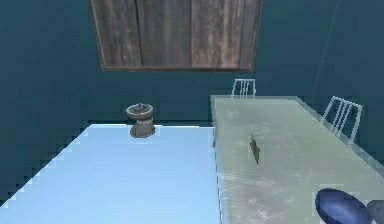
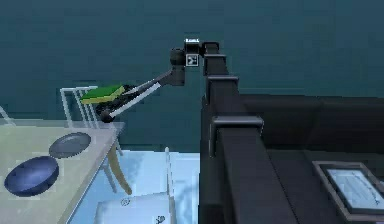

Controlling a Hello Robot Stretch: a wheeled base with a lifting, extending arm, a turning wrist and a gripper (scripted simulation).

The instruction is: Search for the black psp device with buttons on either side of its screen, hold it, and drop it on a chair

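We see the arm [image 2: 225, 110] stretched out, with the gripper [image 2: 110, 114] ending at the white chair [image 2: 72, 100] beside the worktop [image 2: 98, 150]. We cannot tell whether the fingers [image 2: 135, 98] are apart or together, nor whether they carry anything (a flat green-yellow thing [image 2: 101, 95] sits right there). We make out no certain psp device; a small dark thing [image 1: 256, 147] stands on the worktop. For a clean drop, we judge the far end should be low and squarely over the seat.
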